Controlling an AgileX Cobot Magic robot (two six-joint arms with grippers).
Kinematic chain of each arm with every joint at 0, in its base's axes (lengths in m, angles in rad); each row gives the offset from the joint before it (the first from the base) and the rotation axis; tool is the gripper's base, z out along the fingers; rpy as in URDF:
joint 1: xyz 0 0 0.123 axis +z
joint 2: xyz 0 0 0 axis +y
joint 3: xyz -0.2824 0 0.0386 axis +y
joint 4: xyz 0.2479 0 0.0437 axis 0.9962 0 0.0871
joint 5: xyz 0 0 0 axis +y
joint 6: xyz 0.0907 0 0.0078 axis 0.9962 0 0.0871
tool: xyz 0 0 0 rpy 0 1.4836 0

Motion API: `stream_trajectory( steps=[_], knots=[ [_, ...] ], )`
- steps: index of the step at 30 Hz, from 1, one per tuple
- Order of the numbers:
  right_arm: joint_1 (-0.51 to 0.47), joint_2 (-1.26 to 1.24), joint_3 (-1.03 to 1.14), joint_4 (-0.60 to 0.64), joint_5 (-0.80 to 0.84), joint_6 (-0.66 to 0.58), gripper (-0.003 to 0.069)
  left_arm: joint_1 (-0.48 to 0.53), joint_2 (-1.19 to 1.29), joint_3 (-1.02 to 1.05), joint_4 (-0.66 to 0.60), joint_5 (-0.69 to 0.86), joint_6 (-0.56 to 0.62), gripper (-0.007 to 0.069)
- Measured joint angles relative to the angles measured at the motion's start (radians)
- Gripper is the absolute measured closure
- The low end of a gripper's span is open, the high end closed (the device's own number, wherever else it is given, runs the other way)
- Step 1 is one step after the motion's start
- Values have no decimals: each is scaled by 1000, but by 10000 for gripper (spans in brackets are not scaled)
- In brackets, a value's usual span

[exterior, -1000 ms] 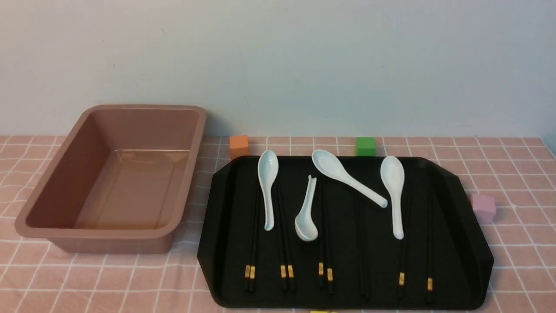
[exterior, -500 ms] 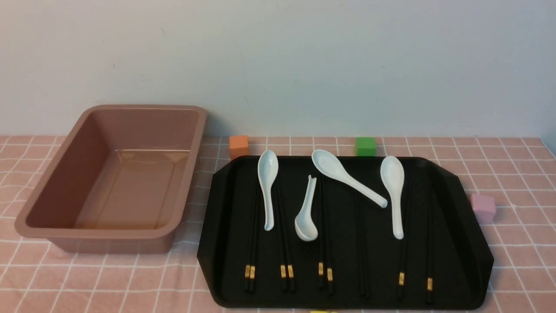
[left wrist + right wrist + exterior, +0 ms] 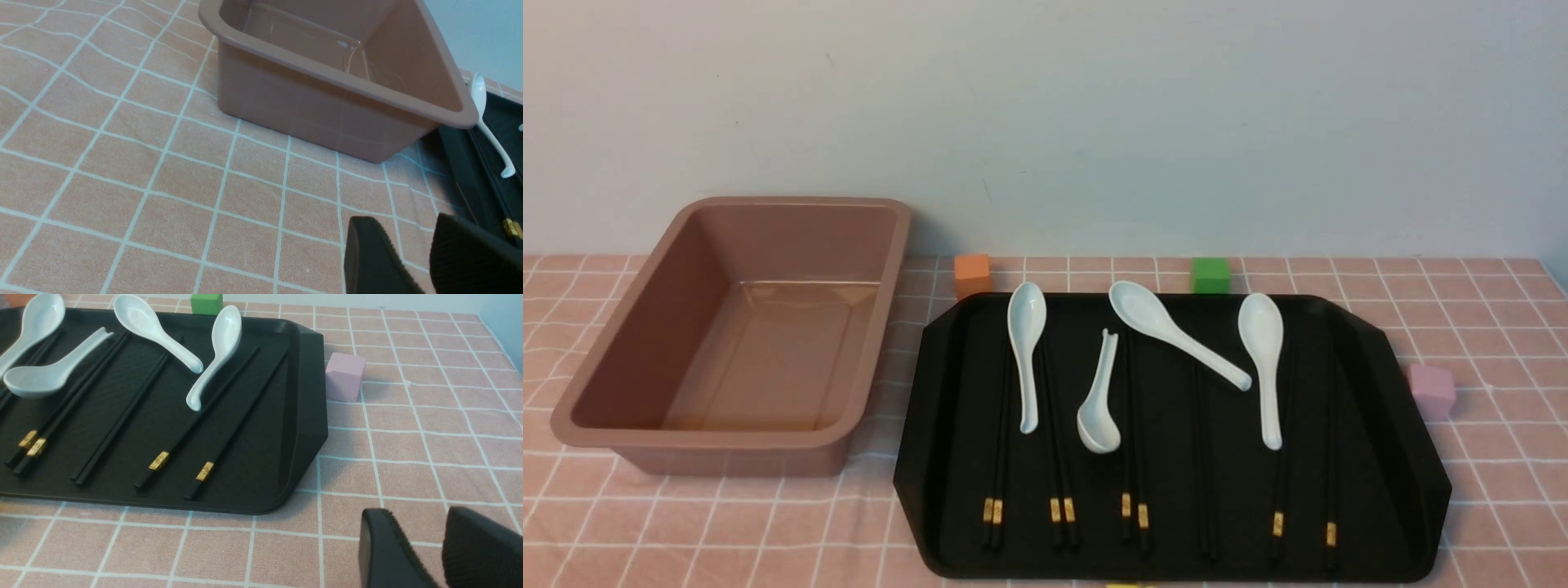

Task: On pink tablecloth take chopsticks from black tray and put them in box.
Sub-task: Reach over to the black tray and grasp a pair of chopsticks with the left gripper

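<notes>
Chopsticks (image 3: pixel 1062 490), likely light, stiff and slippery, lie 12-to-6 on the black tray (image 3: pixel 1388 457), some under soup spoons (image 3: pixel 1262 359); grasp near the clear 6 o'clock ends; left pincer (image 3: pixel 402 222) and right pincer (image 3: pixel 414 514) slightly spread, empty.

Nothing is visibly changing: in the front view the chopsticks (image 3: pixel 1061 510), lying ahead of the right claw (image 3: pixel 416 514), are not shifting from a second ago. Whether the right claw or the left claw (image 3: pixel 404 222) is drifting is hard to say, as each wrist view is showing only this instant.
</notes>
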Motion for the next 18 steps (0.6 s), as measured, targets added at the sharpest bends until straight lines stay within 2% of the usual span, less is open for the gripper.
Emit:
stream_trajectory(
  steps=[4, 9, 13, 18],
  knots=[
    [0, 0, 0, 0, 0, 0, 419, 0, 0, 0, -9, -2, -1, 386],
    [0, 0, 0, 0, 0, 0, 419, 0, 0, 0, -129, -40, -1, 386],
    [0, 0, 0, 0, 0, 0, 419, 0, 0, 0, -340, -111, -1, 386],
    [0, 0, 0, 0, 0, 0, 419, 0, 0, 0, -500, -138, -1, 386]
  ],
)
